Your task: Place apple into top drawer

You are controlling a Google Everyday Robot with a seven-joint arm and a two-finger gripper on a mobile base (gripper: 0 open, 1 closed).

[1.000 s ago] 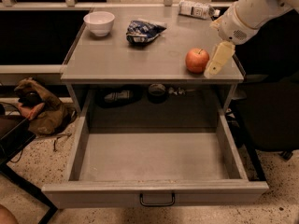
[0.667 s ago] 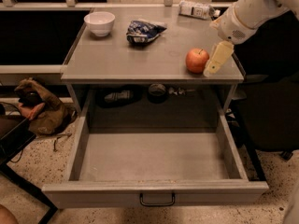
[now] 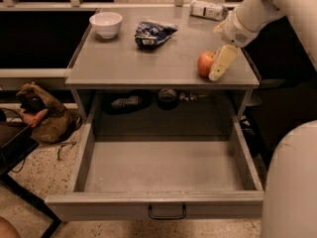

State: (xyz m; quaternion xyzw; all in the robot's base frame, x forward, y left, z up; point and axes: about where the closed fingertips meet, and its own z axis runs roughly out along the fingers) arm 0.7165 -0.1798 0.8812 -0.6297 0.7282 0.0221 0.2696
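Observation:
The red-orange apple (image 3: 204, 63) sits on the grey table top (image 3: 148, 58) near its right front edge. My gripper (image 3: 214, 69) reaches down from the upper right and stands right against the apple's right side, a little above the table top. The top drawer (image 3: 163, 167) is pulled wide open below the table top, and its inside shows a few items at the back. Its flat front with the dark wire handle (image 3: 167, 213) faces the camera.
A white bowl (image 3: 106, 24) stands at the table top's back left and a dark blue bag (image 3: 151, 32) at the back middle. A bottle (image 3: 210, 9) lies on the table top at the back right. A brown bag (image 3: 42, 115) lies on the floor at left. A white robot part (image 3: 292, 182) fills the lower right.
The gripper has shifted slightly left, closer against the apple. The apple has stayed in place. The white robot part has come into view at lower right.

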